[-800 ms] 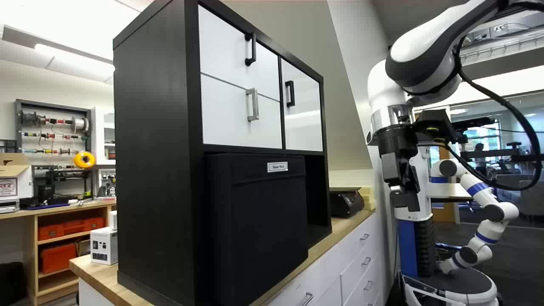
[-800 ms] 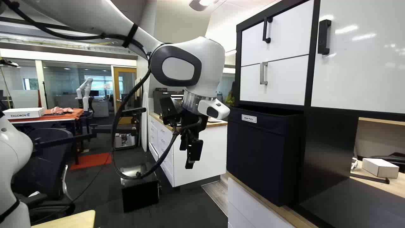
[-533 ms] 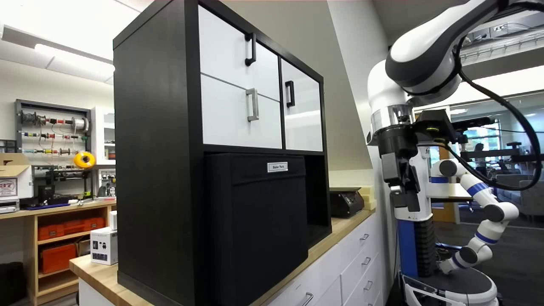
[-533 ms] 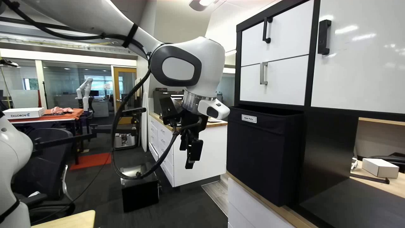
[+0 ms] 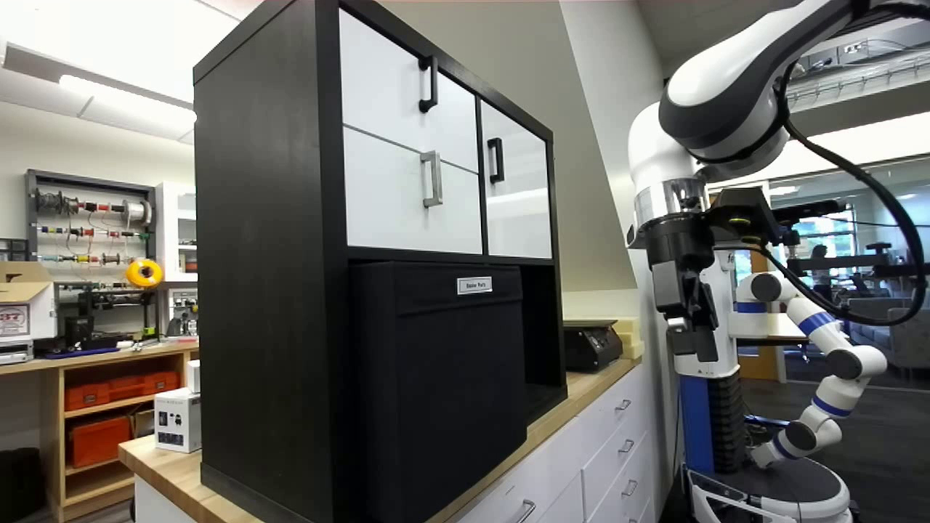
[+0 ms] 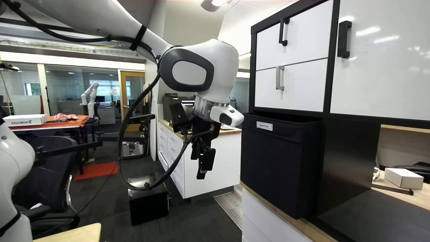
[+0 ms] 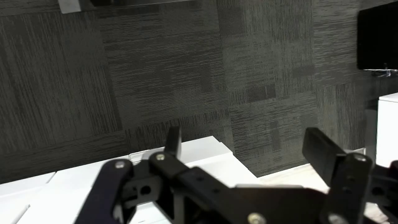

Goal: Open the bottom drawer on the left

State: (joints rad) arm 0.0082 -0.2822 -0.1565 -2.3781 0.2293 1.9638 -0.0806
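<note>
White bottom drawer (image 5: 401,202), closed

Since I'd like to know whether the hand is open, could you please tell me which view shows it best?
The wrist view: the hand appears large, its two fingers clearly apart. Both exterior views show it smaller, pointing down, the gap hard to read.

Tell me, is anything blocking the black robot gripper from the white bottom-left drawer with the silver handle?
Nothing visible stands between the black robot gripper and the white bottom-left drawer with its silver handle. A black fabric bin juts out beneath it, not between them.
</note>
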